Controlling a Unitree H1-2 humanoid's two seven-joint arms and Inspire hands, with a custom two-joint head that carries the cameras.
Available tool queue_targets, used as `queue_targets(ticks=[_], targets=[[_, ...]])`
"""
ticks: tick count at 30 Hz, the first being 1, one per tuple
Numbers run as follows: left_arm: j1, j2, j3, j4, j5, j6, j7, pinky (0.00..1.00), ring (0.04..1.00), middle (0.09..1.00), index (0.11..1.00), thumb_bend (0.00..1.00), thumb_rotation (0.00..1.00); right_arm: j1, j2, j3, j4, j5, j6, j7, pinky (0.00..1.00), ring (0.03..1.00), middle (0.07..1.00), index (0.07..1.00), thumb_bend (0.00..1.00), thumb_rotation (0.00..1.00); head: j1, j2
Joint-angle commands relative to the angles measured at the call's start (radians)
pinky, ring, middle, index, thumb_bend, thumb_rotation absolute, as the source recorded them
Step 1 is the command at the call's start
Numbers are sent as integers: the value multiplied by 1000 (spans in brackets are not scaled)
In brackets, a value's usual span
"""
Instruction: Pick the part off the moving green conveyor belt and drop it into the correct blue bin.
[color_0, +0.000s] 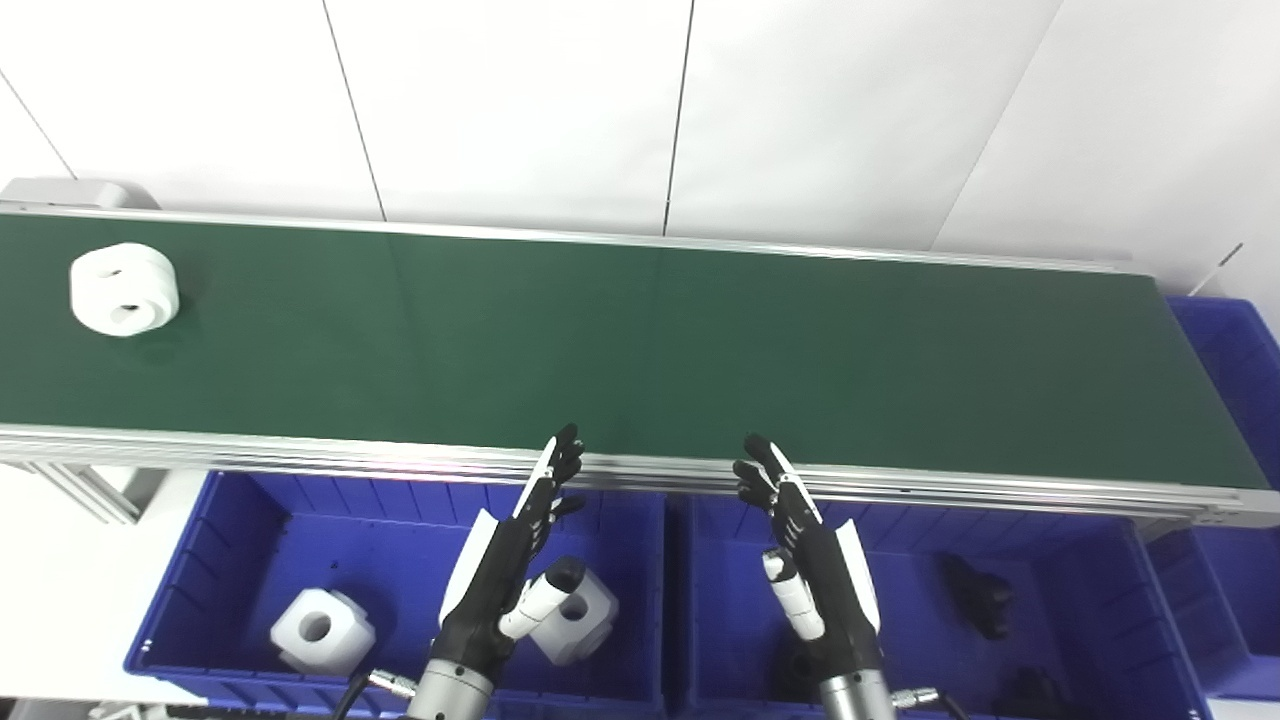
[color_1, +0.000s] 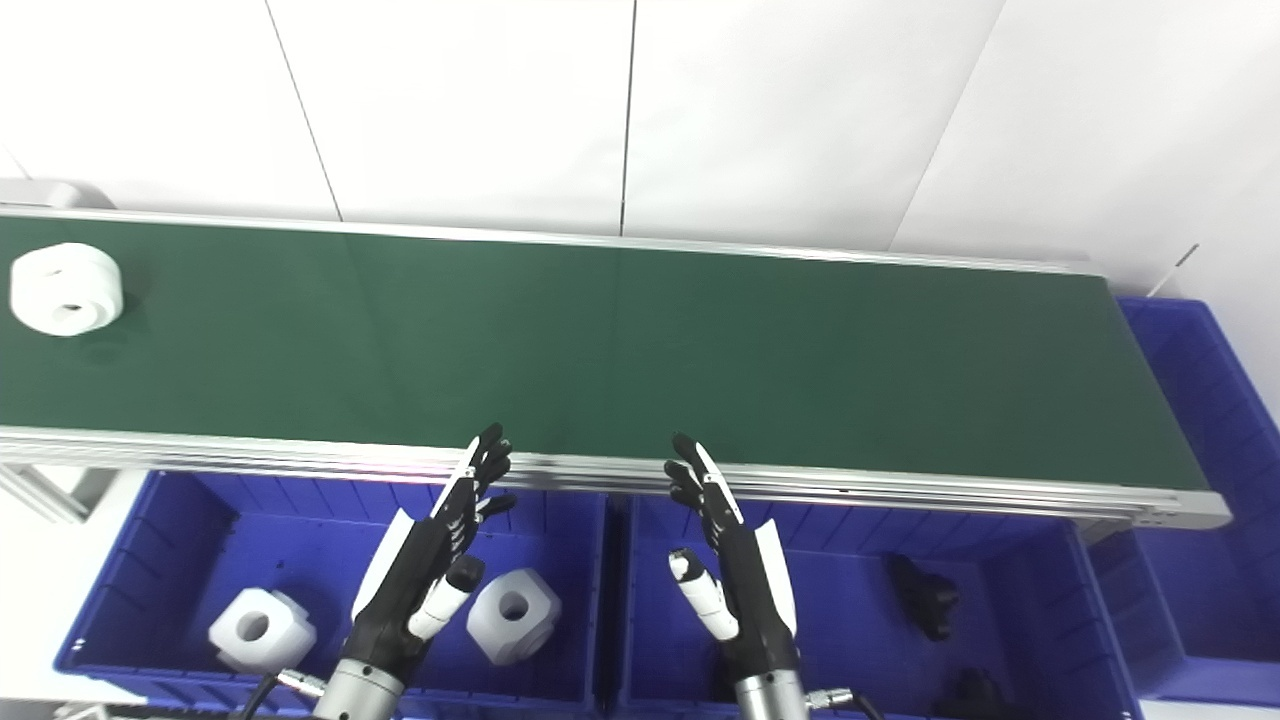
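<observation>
A white round part (color_0: 124, 288) with two holes lies on the green conveyor belt (color_0: 640, 350) at its far left end. My left hand (color_0: 512, 555) is open and empty, held over the left blue bin (color_0: 245, 520) with its fingertips near the belt's front rail. My right hand (color_0: 808, 560) is open and empty over the middle blue bin (color_0: 1090, 560), fingertips also at the rail. Both hands are far to the right of the white part.
The left bin holds two white blocks (color_0: 322, 630), one partly hidden behind my left hand (color_0: 585, 610). The middle bin holds black parts (color_0: 978, 595). Another blue bin (color_0: 1235, 350) stands at the belt's right end. A white wall is behind.
</observation>
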Motion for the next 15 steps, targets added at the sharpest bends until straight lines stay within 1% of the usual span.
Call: queue_targets(ticks=[1, 6, 9, 12, 15], targets=[[-3, -4, 1, -28, -5, -12, -1, 876, 973, 983, 1000, 877, 1000, -9, 11, 4, -25, -4, -62, -13, 845, 889, 941, 929, 803, 1000, 1, -1], [-4, -4, 3, -25, -6, -15, -1, 879, 973, 984, 1000, 873, 1000, -8, 11, 8, -22, 0, -62, -17, 851, 890, 942, 932, 806, 1000, 5, 0], [-5, -6, 2, -28, -5, -11, -1, 885, 973, 983, 1000, 873, 1000, -4, 13, 6, -26, 35, -57, -5, 856, 887, 938, 934, 802, 1000, 16, 5], [-6, -9, 3, -28, 1, -12, 3, 888, 973, 983, 1000, 871, 1000, 14, 33, -2, -51, 104, -11, 5, 852, 871, 922, 931, 815, 1000, 26, 9], [-10, -12, 10, -19, 6, -29, 16, 892, 977, 990, 1000, 854, 1000, 27, 45, -11, -62, 122, 6, -1, 857, 870, 928, 950, 829, 1000, 29, 6]])
